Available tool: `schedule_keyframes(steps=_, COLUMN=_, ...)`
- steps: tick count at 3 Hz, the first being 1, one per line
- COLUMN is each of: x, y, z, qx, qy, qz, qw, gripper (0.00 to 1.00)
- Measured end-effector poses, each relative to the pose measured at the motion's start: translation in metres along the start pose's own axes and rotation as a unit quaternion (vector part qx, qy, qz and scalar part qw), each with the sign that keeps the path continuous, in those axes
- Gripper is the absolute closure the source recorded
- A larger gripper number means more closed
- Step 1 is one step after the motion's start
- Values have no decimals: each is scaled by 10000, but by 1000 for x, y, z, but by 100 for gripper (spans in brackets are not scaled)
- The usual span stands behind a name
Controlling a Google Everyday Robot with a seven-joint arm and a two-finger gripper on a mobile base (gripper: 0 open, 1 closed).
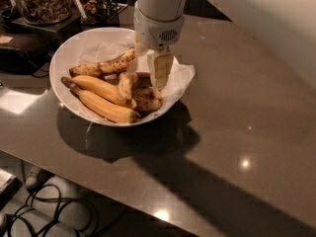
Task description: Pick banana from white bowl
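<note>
The white bowl [64,53], lined with crinkled white paper, stands on the brown table at the upper left. It holds several bananas: a spotted banana [101,65] at the back, two long yellow bananas [106,107] at the front, and short, browned ones [145,98] on the right. My gripper [154,69] hangs from the white arm over the right part of the bowl. It is just above the paper, beside the spotted banana's right end and behind the browned ones.
The brown table [237,132] stretches to the right and front of the bowl. Containers of nuts or snacks [42,1] stand behind the bowl at the far left. Cables [44,211] lie on the floor below the table's front edge.
</note>
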State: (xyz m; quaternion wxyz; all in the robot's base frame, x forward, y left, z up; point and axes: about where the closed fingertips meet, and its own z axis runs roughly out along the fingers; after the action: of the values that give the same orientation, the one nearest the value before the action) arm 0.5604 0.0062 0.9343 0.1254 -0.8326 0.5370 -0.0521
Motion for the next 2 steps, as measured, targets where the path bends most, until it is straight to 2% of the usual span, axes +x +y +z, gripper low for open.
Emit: schedule_keyframes(steps=2, x=-6, y=2, z=18, qx=-144, qy=-72, qz=-117, qw=9998, gripper=38)
